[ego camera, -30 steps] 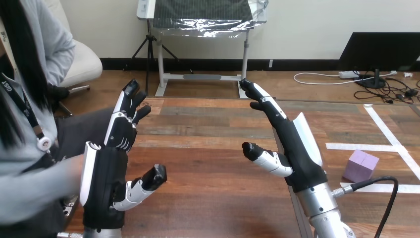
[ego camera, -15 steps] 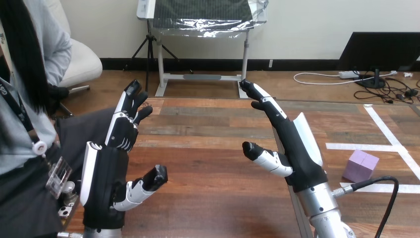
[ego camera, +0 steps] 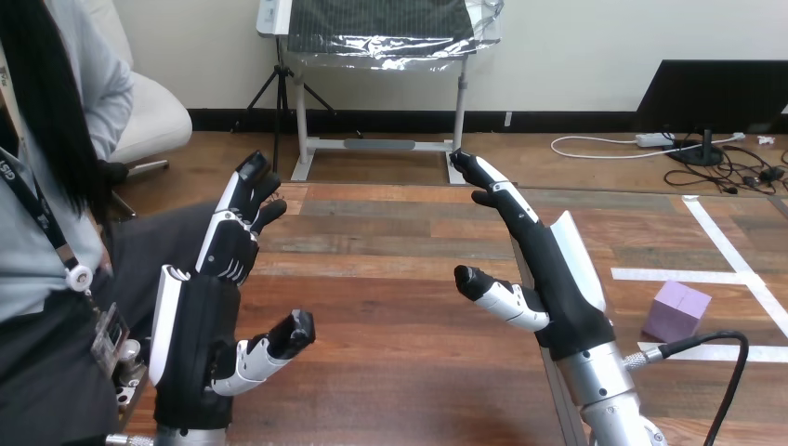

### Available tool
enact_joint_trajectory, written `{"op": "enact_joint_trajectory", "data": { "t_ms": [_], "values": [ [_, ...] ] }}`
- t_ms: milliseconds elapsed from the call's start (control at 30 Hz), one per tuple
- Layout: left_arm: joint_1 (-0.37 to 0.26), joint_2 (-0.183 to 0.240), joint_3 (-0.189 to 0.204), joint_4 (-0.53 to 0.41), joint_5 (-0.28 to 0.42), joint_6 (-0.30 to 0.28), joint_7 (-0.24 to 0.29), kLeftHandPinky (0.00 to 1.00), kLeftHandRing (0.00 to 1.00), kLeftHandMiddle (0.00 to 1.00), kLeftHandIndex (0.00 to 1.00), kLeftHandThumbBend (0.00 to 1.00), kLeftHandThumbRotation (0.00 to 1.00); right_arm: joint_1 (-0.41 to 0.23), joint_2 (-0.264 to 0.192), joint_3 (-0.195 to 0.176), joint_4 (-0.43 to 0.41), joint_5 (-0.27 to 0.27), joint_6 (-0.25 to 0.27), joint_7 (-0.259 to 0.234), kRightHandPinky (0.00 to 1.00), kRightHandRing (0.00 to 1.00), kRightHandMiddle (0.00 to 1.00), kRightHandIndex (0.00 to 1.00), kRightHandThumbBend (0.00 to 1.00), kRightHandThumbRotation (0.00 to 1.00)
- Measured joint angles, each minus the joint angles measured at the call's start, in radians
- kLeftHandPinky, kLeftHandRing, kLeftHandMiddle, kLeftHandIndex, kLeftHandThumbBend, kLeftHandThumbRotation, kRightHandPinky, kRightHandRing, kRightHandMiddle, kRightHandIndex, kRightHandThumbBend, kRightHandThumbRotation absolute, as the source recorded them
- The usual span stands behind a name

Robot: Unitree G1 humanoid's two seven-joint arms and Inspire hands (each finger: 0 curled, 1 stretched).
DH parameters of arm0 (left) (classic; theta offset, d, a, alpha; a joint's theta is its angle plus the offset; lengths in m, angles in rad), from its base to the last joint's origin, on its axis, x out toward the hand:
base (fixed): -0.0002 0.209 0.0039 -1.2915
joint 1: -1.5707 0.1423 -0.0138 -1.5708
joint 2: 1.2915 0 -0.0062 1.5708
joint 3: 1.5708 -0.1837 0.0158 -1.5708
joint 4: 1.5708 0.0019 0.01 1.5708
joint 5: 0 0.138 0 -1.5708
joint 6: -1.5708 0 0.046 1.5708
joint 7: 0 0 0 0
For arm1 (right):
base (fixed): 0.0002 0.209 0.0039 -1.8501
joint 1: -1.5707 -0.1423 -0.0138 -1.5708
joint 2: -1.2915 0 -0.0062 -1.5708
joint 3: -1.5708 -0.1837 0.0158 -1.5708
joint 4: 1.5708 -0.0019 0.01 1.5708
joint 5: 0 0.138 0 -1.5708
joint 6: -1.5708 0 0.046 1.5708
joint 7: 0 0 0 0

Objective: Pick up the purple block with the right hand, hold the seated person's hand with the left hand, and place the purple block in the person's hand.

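Observation:
The purple block [ego camera: 677, 311] lies on the wooden table [ego camera: 400, 307] at the right, beside white tape lines. My right hand [ego camera: 548, 279] is raised over the table's middle, well left of the block, fingers straight and thumb out, holding nothing. My left hand [ego camera: 209, 316] is raised at the left, fingers straight up and thumb out, also holding nothing. The person sits at the view's left edge, their torso close to my left arm; no hand of theirs reaches over the table.
White tape lines [ego camera: 734, 269] cross the table's right part. A black cable [ego camera: 715, 348] runs from my right wrist to the bottom right, just below the block. Bare wood lies between my two hands.
The person has drawn their arm back from the lower left and sat back. Both my hands have stayed where they were.

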Motion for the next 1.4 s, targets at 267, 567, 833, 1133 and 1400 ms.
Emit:
{"op": "enact_joint_trajectory", "data": {
  "t_ms": [267,567,833,1133,1400],
  "values": [
    [0.000,0.002,0.000,0.000,-0.005,0.001,-0.012,0.86,0.92,0.95,0.93,1.00,0.74,0.000,-0.010,0.000,-0.005,-0.045,0.015,-0.053,0.85,0.91,0.92,0.92,1.00,0.97],
    [0.000,0.003,0.000,0.000,-0.019,0.016,-0.023,0.87,0.93,0.96,0.93,1.00,0.75,0.000,-0.031,-0.003,-0.020,-0.075,0.040,-0.109,0.86,0.91,0.91,0.92,1.00,0.98],
    [0.000,0.003,0.001,0.000,-0.018,0.017,-0.024,0.86,0.93,0.96,0.94,1.00,0.76,-0.003,-0.060,-0.022,-0.070,-0.072,0.059,-0.118,0.81,0.87,0.89,0.90,1.00,0.95],
    [-0.001,0.002,0.013,0.001,-0.009,0.014,-0.021,0.86,0.93,0.95,0.93,1.00,0.76,-0.016,-0.091,-0.056,-0.150,-0.063,0.108,-0.110,0.80,0.88,0.88,0.88,1.00,0.92],
    [-0.001,0.002,0.020,0.001,-0.008,0.014,-0.021,0.86,0.93,0.95,0.93,1.00,0.76,-0.051,-0.126,-0.079,-0.180,-0.058,0.160,-0.108,0.80,0.89,0.88,0.88,1.00,0.93]
  ]
}}
